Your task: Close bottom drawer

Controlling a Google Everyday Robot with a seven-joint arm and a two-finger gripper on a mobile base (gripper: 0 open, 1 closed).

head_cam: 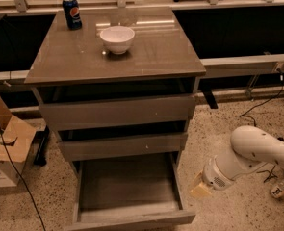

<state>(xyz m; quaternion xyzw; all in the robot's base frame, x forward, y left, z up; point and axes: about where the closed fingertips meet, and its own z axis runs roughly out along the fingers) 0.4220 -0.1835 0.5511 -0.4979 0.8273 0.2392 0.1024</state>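
Gripper (pixel 199 187) hangs low, just right of the bottom drawer (pixel 127 184), near its front corner. Can't tell if it is open or closed. Drawer is pulled far out at the base of the cabinet (pixel 156 57): shallow box, grey wood-grain floor, narrow plain front. Likely best: swing round to the front panel and push squarely inward near its centre to avoid jamming.

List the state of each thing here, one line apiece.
bottom drawer: pulled far out, nothing inside.
middle drawer: in, or nearly.
top drawer: in, or nearly.
bowl: upright on the cabinet top.
can: upright, back left corner.
pincer: low, right of the bottom drawer, can't tell if open or closed.
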